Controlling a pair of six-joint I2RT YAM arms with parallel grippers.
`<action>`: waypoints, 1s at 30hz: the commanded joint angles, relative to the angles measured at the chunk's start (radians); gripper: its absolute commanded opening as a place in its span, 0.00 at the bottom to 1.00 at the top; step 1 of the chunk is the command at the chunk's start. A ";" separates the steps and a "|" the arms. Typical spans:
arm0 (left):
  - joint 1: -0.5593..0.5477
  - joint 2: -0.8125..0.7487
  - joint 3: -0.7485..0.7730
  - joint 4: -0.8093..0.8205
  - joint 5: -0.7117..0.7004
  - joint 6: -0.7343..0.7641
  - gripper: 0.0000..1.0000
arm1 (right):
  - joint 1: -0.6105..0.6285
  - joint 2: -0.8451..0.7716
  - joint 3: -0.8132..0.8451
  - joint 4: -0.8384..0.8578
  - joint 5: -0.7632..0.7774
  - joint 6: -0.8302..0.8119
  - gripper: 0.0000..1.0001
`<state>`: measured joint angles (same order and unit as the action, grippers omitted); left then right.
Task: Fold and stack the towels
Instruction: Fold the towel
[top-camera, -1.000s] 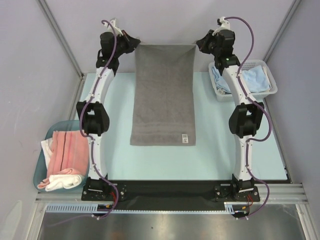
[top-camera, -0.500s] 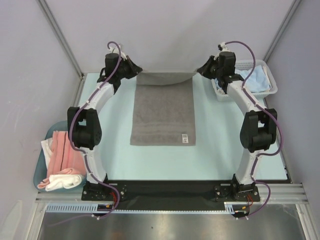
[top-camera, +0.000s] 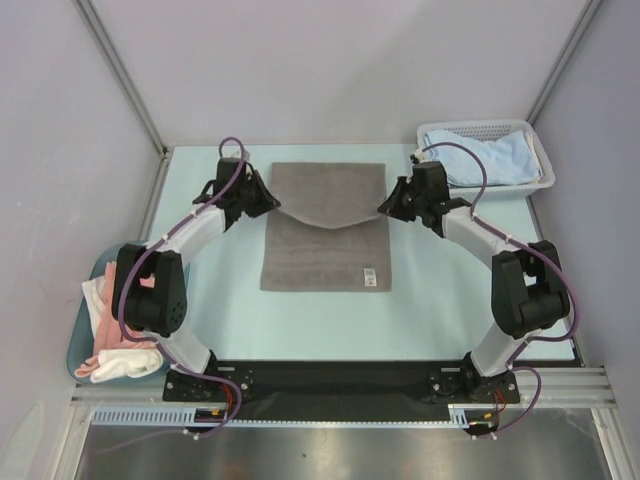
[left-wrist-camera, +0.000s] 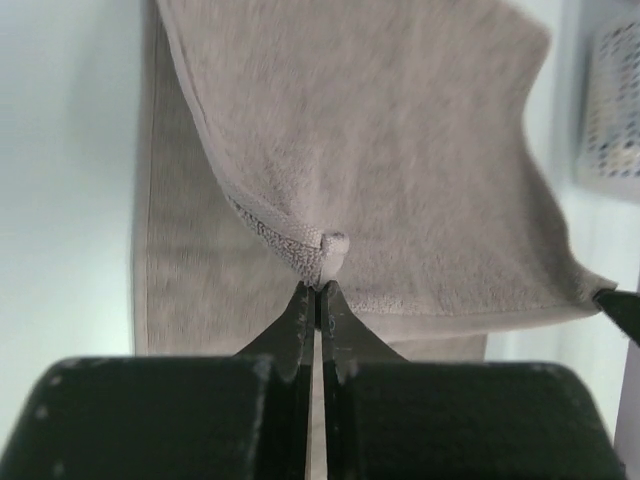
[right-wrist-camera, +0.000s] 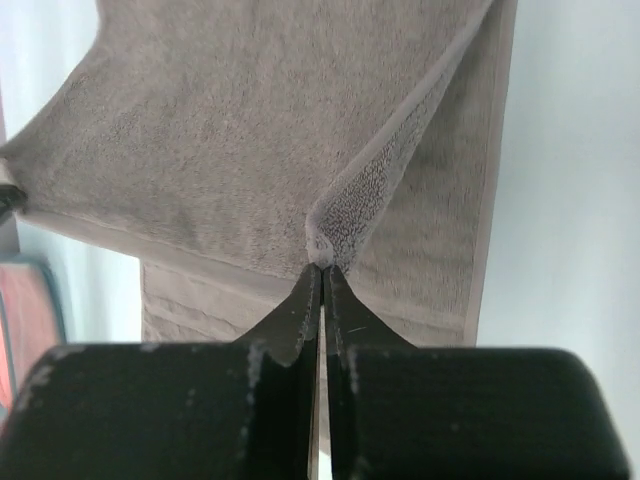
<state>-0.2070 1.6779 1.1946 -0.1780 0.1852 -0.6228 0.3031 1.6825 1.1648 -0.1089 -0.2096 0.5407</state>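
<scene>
Step in hand: the grey towel (top-camera: 325, 250) is getting its first fold, far half over near half, as I judge it.
Left gripper (top-camera: 268, 200): its jaws are pressing together on the far-left corner of the grey towel, pinching the hem just above the cloth.
Right gripper (top-camera: 386, 208): it is pinching the far-right corner in the same way, jaws tight on the hem.
Grey towel now: the near half is lying flat at the middle of the table (top-camera: 450, 290). The far part is doubling back over it, and its lifted edge is sagging between the two grippers, short of the near edge.
Left, pink and white: a pink towel (top-camera: 100, 318) and a white towel (top-camera: 120, 362) are lying in the tub (top-camera: 74, 345) at the left and appear unfolded, though an arm is hiding part of them.
Left, grey: the held edge is waiting to be brought to the near edge and let go. More folds are likely needed before stacking.
Left, blue: the blue towel (top-camera: 495, 160) is lying bunched and unfolded in the basket (top-camera: 480, 126) at the far right.
Progress: still early, I am guessing.
</scene>
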 joint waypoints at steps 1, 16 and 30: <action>-0.029 -0.095 -0.073 -0.040 -0.038 -0.043 0.00 | 0.019 -0.072 -0.043 0.017 0.036 0.016 0.00; -0.031 -0.138 -0.084 -0.176 0.010 -0.008 0.00 | 0.045 -0.141 -0.066 -0.069 0.079 0.008 0.00; -0.032 -0.274 -0.164 -0.242 0.031 0.071 0.00 | 0.076 -0.294 -0.096 -0.159 0.105 -0.004 0.00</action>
<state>-0.2382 1.4601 1.0561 -0.3962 0.1955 -0.5884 0.3687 1.4342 1.0809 -0.2337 -0.1234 0.5472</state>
